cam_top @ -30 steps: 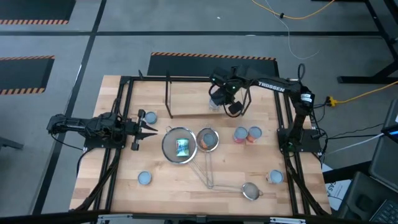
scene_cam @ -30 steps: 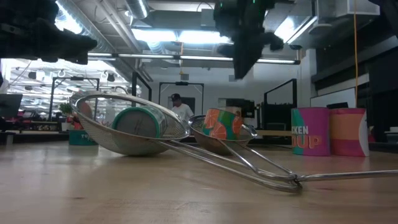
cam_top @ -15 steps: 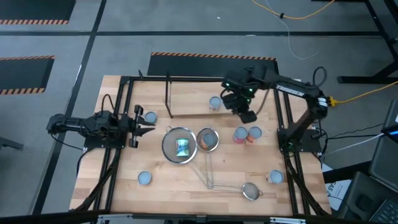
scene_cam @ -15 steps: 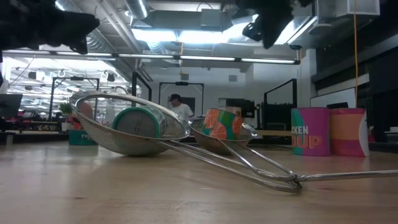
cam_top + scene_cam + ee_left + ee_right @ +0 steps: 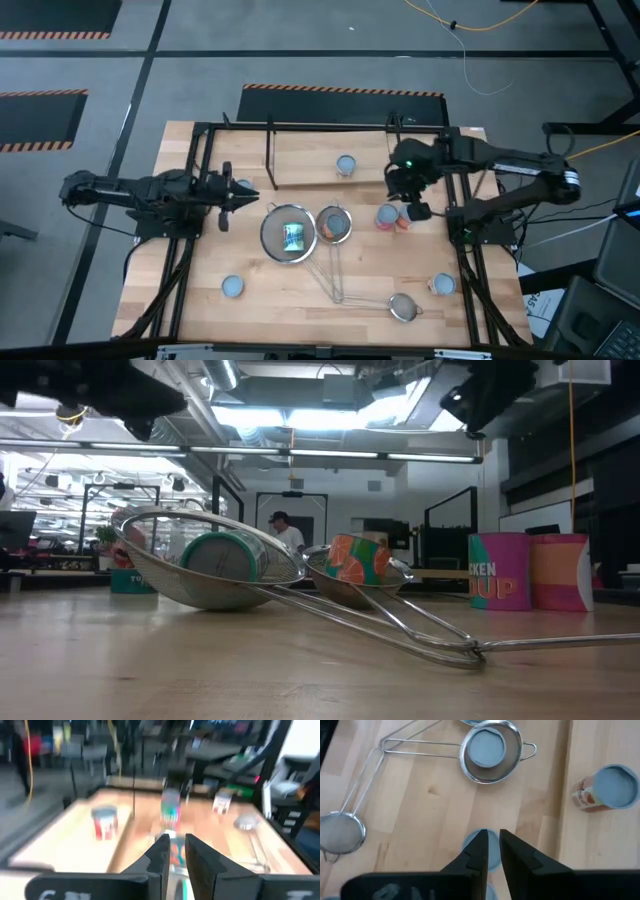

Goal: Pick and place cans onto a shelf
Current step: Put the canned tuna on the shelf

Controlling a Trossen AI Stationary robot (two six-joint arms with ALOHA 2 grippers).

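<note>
My right gripper [image 5: 413,205] hangs above a pair of cans [image 5: 396,216] near the table's right side, pointing steeply down, its fingers a narrow gap apart and holding nothing. One of those cans [image 5: 486,851] shows below the fingers. My left gripper [image 5: 248,195] is raised at the left, pointing level toward the table's right, barely open and holding nothing, beside a can [image 5: 241,187]. One can [image 5: 345,165] stands upright within the shelf [image 5: 270,155]. A green can [image 5: 215,556] and an orange can [image 5: 358,560] lie in strainers.
A large strainer [image 5: 290,232] and a smaller one [image 5: 335,224] rest mid-table, their long handles running toward the near right. A small strainer [image 5: 403,307] lies near the front. Loose cans stand at the near left [image 5: 232,286] and near right [image 5: 441,285]. A black frame [image 5: 195,230] edges the table.
My right gripper has drawn away from the can at the shelf, going toward the table's right and near edges, and has rolled; it now hangs over the pair of cans. My left gripper has risen and rolled a little. No can has moved.
</note>
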